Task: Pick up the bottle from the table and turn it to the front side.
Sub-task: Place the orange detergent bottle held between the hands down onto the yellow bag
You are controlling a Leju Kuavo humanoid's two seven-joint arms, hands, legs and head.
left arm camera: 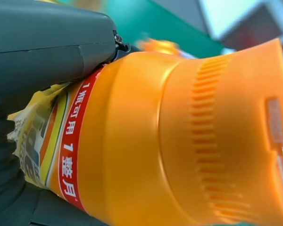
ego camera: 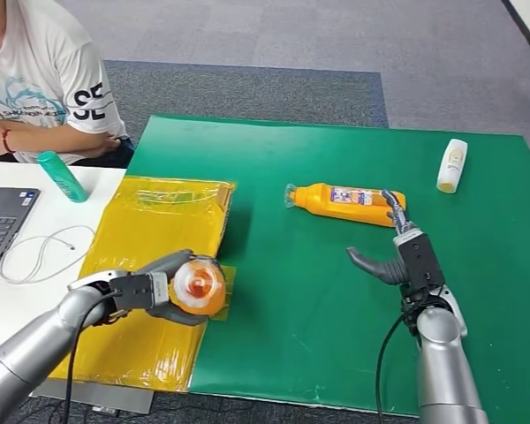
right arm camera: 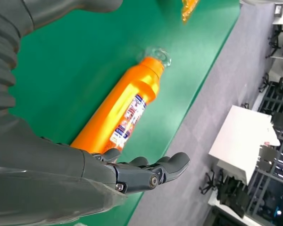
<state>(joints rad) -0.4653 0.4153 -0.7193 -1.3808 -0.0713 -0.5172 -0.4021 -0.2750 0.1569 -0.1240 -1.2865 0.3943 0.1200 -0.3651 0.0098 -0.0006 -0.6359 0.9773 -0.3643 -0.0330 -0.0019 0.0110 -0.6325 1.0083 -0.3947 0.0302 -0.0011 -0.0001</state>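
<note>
1. Nearest to you, the left hand (ego camera: pixel 157 291) is reaching in from the lower left and wrapping its fingers around an orange bottle (ego camera: pixel 197 286), holding it over the near right edge of the yellow plastic bag (ego camera: pixel 157 221). In the head view the bottle is showing you one round end; the left wrist view is showing its ribbed orange cap (left arm camera: pixel 232 136) and a red label band (left arm camera: pixel 72 141) with white characters.
2. On your right, the right hand (ego camera: pixel 390 256) is hovering over the green mat (ego camera: pixel 302 291) with thumb and fingers spread, gripping nothing. Its fingertips (right arm camera: pixel 175 162) are sitting just beside the second bottle; you cannot tell whether they are touching it.
3. That second orange bottle (ego camera: pixel 345 202) is lying on its side mid-mat, its clear cap pointing toward the yellow bag and its printed label facing up.
4. Farther right, a small white bottle (ego camera: pixel 452 164) is lying near the mat's far edge.
5. On the white desk at left, a teal bottle (ego camera: pixel 62 176), a laptop (ego camera: pixel 3 221) and a white cable (ego camera: pixel 42 252) are resting.
6. Beyond them, a person in a white T-shirt (ego camera: pixel 42 79) is sitting with arms folded.
</note>
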